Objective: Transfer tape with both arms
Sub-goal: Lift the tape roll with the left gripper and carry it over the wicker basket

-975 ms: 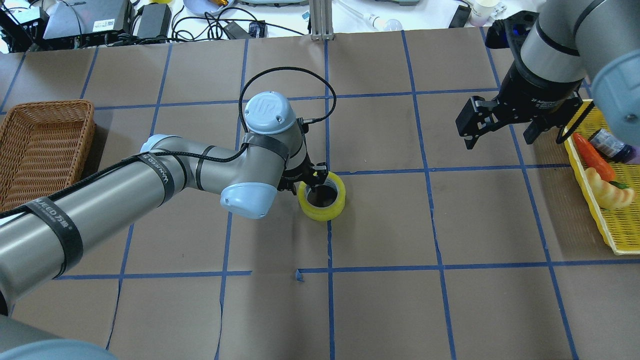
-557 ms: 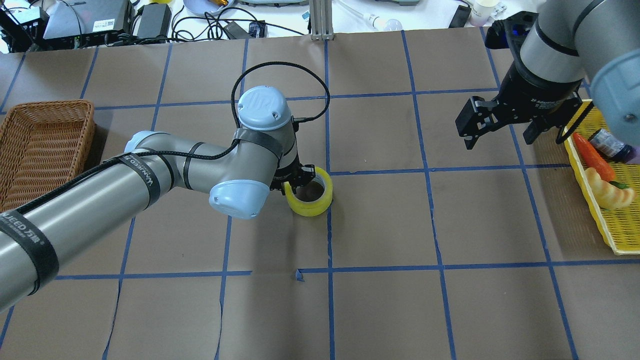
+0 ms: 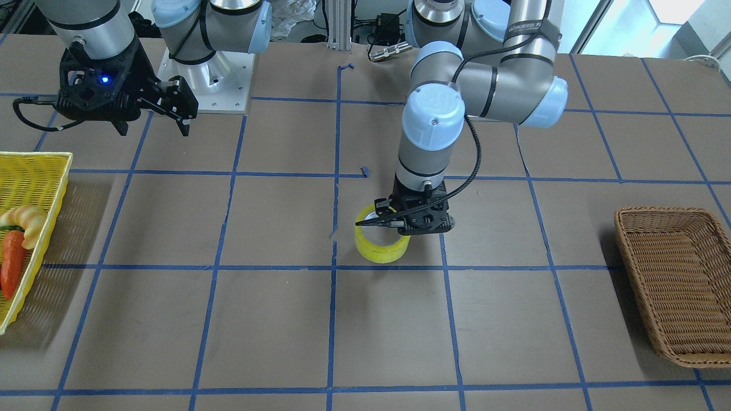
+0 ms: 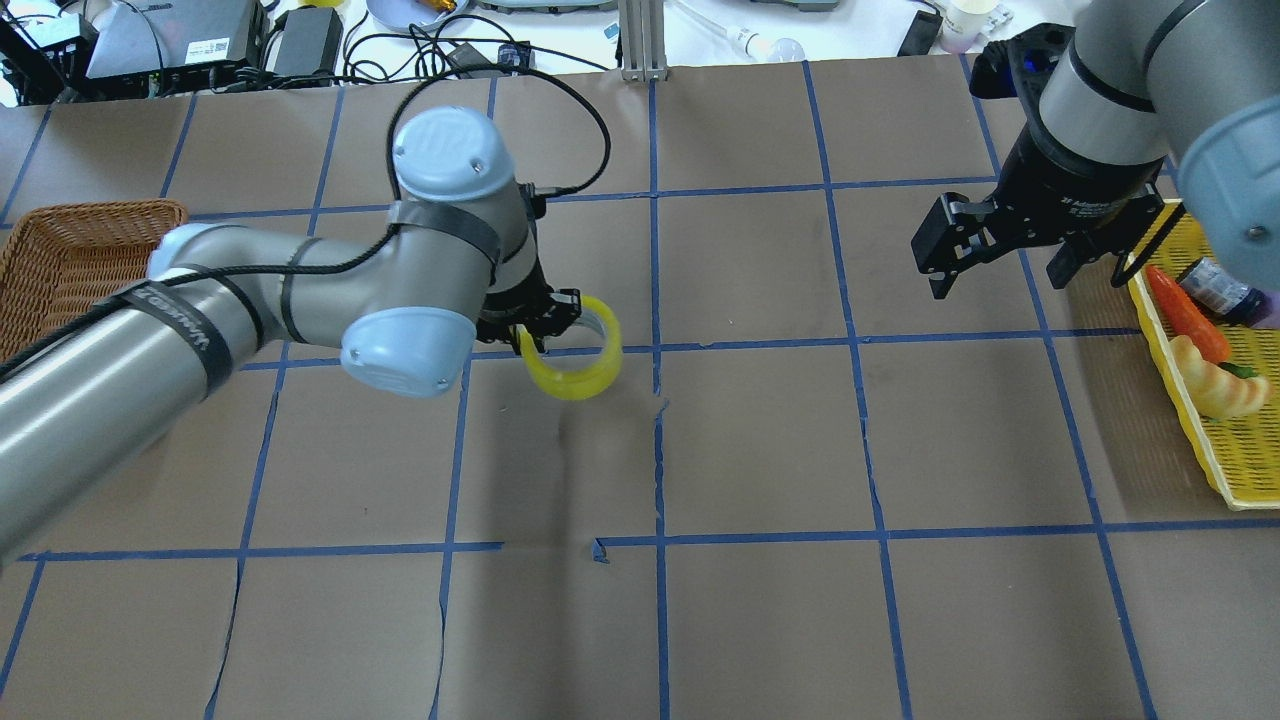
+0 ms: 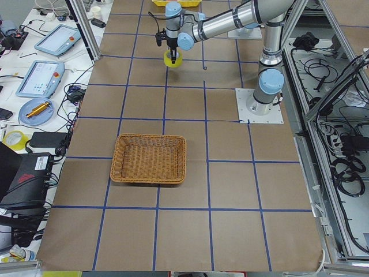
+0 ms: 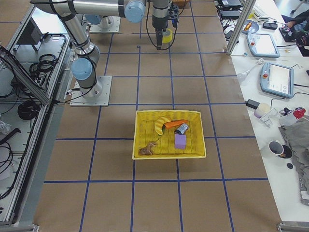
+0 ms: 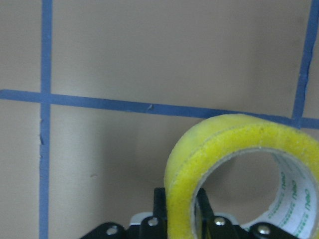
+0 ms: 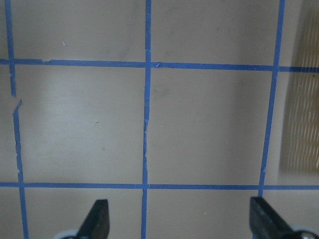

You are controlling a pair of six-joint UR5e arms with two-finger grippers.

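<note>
The yellow tape roll is clamped by its wall in the closed left gripper and appears lifted off the tabletop. The wicker basket lies farther to the robot's left. The empty right gripper is seen spread open, well apart.

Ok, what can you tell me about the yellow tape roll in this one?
Translucent yellow packing-tape roll with a wide grey-white core carrying green print. The left gripper pinches its wall, one finger inside the core, one outside. It hangs with its opening roughly up, seemingly clear of the brown paper-covered table; nothing else touches it.
</note>
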